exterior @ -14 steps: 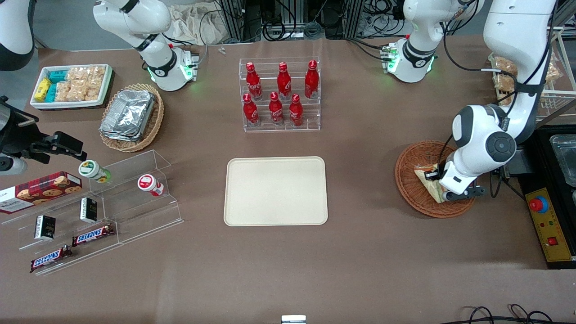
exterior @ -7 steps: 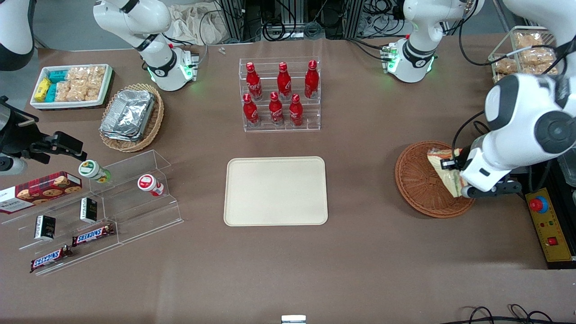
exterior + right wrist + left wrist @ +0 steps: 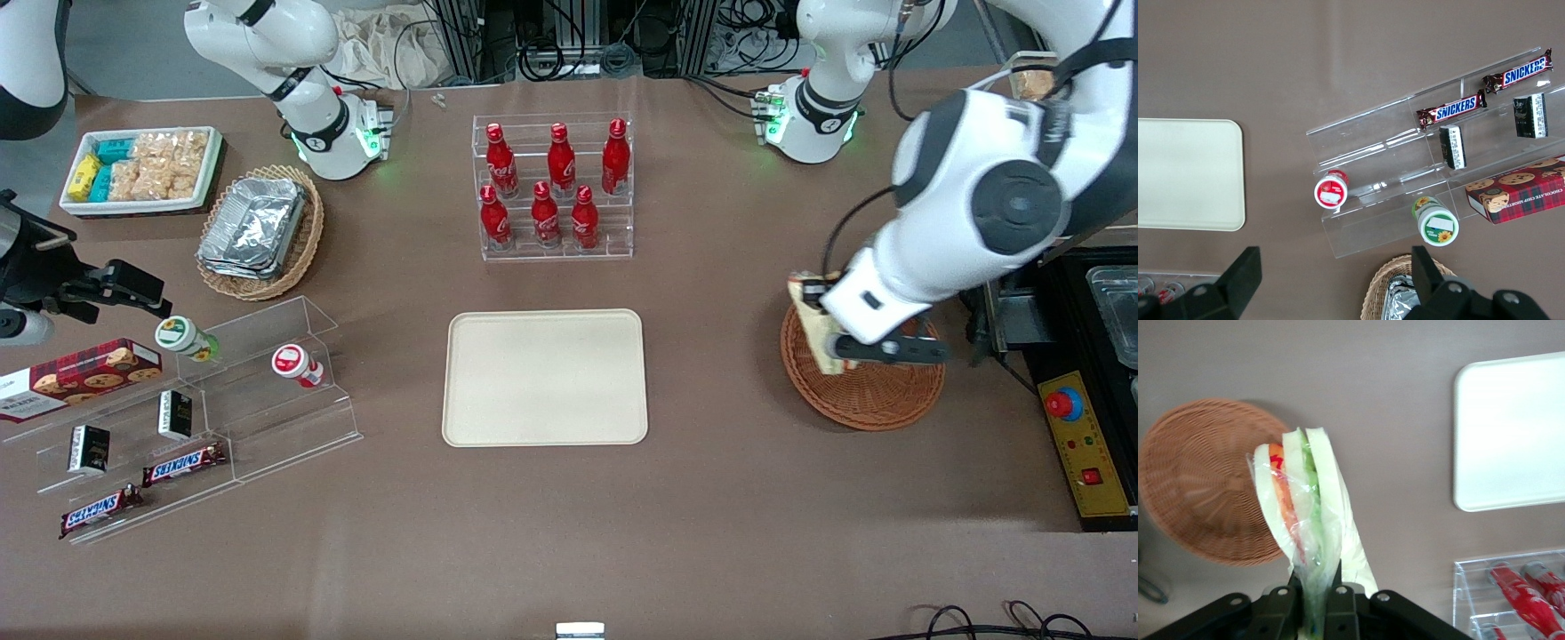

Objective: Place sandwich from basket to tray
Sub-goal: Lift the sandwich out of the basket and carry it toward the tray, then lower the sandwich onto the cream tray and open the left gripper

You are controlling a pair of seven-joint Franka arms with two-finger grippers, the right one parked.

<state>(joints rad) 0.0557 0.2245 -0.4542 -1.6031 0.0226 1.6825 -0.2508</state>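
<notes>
The sandwich (image 3: 813, 316), a wedge of white bread with green and orange-red layers in clear wrap (image 3: 1301, 497), hangs in the air. My left gripper (image 3: 831, 345) (image 3: 1313, 599) is shut on its wrapped narrow end. It hovers over the rim of the round reddish-brown basket (image 3: 876, 400) (image 3: 1198, 480) on the side toward the tray. Nothing lies in the basket. The cream tray (image 3: 544, 377) (image 3: 1511, 433) (image 3: 1185, 173) lies flat mid-table with nothing on it.
A clear rack of red bottles (image 3: 556, 187) (image 3: 1521, 597) stands farther from the front camera than the tray. A tan basket of foil trays (image 3: 258, 231), a white snack bin (image 3: 142, 169) and acrylic snack shelves (image 3: 196, 409) lie toward the parked arm's end. A yellow control box (image 3: 1080, 444) sits beside the basket.
My gripper has lifted the sandwich out of the basket. It has carried it from the basket's middle to above the rim on the tray's side. The arm has risen.
</notes>
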